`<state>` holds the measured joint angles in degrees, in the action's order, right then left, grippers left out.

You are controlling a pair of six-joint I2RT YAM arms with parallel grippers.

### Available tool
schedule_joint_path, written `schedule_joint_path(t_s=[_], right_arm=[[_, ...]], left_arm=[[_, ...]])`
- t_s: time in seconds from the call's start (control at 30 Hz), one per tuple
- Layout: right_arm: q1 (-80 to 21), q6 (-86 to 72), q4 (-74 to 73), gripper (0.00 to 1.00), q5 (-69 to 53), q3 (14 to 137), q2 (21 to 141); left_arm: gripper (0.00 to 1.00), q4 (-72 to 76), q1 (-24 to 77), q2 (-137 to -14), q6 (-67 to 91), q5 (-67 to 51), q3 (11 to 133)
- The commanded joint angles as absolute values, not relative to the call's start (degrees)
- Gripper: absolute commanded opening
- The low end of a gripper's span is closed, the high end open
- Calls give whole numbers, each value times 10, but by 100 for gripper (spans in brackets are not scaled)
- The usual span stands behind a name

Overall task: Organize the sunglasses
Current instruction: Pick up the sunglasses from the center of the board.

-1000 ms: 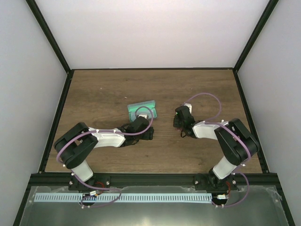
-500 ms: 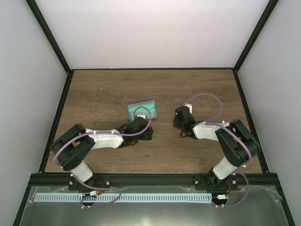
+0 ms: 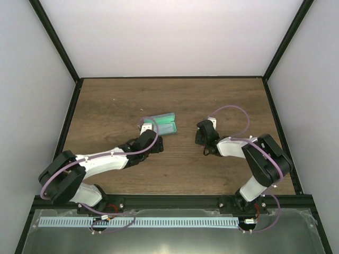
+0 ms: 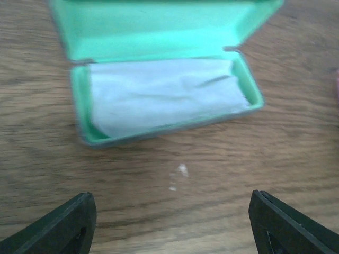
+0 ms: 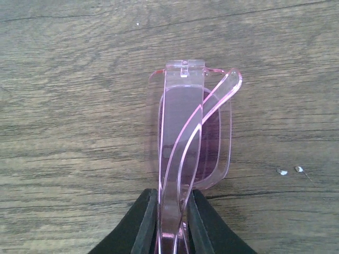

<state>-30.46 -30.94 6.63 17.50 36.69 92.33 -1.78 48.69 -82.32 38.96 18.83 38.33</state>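
Wood-grain table [image 3: 106, 106] across the overhead view, with left arm [image 3: 100, 161] and right arm [image 3: 254, 153] both bent inward over it. From above, most of the green sunglasses case [image 3: 163, 124], just beyond the left gripper [image 3: 151, 138]. From the left wrist, seen properly: lying open on the table, lid back, a pale cloth [image 4: 164, 95] spread in its tray. Left gripper spread wide and empty, black fingertips [image 4: 79, 222] at the frame's lower corners, apart from the case.

Hidden from overhead beneath the right gripper [image 3: 204, 138], but plain from the right wrist: pink translucent sunglasses [image 5: 190, 143], folded, held flat, well right of the case. Resting on the wood or just above it, cannot tell which. Pinched at one end between the right gripper's fingers [image 5: 143, 222].

Smallest of all, white flecks [image 4: 179, 172] on the table near the case, more beside the sunglasses.
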Motion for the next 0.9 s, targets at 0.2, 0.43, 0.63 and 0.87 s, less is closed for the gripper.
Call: schedule_joint_path(t_s=[0.2, 0.43, 0.63, 0.87], right_arm=[[-323, -319, 73, 8, 163, 353, 865], [-334, -320, 79, 7, 150, 350, 854], [-336, -321, 80, 7, 153, 347, 852], [-338, -321, 86, 7, 148, 348, 853]], left_arm=[[88, 84, 368, -746, 354, 147, 283], [73, 108, 327, -791, 348, 115, 297], [54, 98, 290, -844, 356, 103, 325], [26, 96, 241, -911, 332, 112, 381]])
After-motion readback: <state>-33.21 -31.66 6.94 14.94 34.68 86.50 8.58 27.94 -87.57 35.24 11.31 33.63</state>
